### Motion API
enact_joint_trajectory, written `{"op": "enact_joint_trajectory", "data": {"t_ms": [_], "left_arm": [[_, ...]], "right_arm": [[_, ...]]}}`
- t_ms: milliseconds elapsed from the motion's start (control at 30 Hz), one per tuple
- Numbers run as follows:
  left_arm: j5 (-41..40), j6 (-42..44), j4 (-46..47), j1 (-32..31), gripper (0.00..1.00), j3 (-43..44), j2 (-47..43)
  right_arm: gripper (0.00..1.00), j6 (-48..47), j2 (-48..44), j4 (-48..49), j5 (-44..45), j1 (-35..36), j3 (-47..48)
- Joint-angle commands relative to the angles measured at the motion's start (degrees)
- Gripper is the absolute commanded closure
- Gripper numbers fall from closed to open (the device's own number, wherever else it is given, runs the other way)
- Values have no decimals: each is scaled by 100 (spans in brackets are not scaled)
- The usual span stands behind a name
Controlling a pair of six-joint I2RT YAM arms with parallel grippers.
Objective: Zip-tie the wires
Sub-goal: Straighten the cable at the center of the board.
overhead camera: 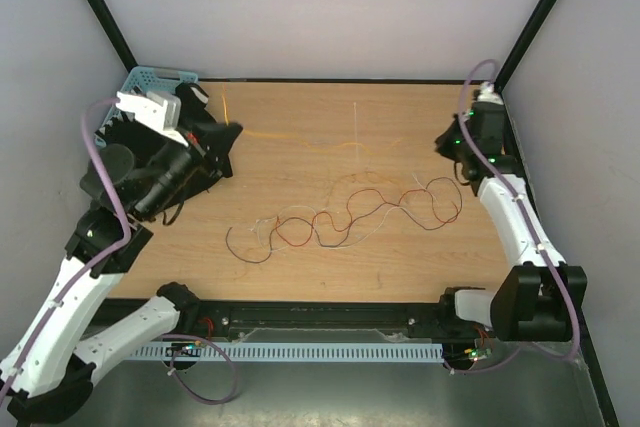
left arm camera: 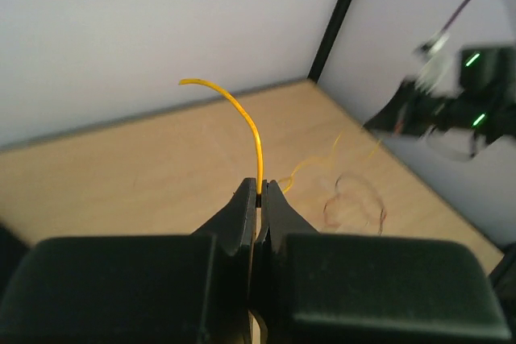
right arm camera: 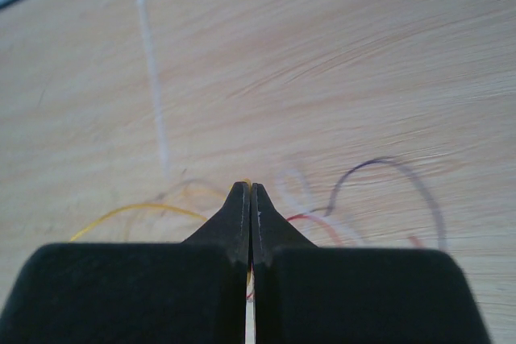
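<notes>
The wires (overhead camera: 340, 215) lie as a loose tangle of red, dark brown and white strands on the wooden table, between the arms. My left gripper (overhead camera: 234, 134) is raised at the back left. In the left wrist view it (left arm camera: 260, 187) is shut on an orange-yellow wire (left arm camera: 251, 130) whose free end curls up to the left. That strand runs faintly across the table (overhead camera: 300, 146) toward my right gripper (overhead camera: 441, 143). In the right wrist view the right gripper (right arm camera: 251, 187) is shut, with the yellow strand (right arm camera: 137, 209) leading into its tips. Red and dark strands (right arm camera: 403, 168) lie beyond it.
A thin white zip tie (overhead camera: 355, 119) lies straight on the table at the back centre; it also shows in the right wrist view (right arm camera: 153, 78). A blue basket (overhead camera: 160, 76) stands in the back left corner. White walls with black posts enclose the table.
</notes>
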Motion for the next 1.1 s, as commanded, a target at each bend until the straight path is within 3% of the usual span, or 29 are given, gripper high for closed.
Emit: {"op": "enact_joint_trajectory", "data": {"t_ms": [0,167,467,1067], "left_arm": [[-451,-224,-1266,71,100,-826,-561],[-620,-568,-1355,83,100,-1896,-1244],[-590,-1136,-1477,79,100,-3055,-1297],[-1155,-1356,-1525,82,100,-4160,-1040]], "right_arm": [[100,-322,-122,-426,296,-876,416],[100,-471,23,-528,548,-1318,657],[100,-735,39,-549,1143,-1557,161],[100,-920,607,-308,1810,-1678,-360]]}}
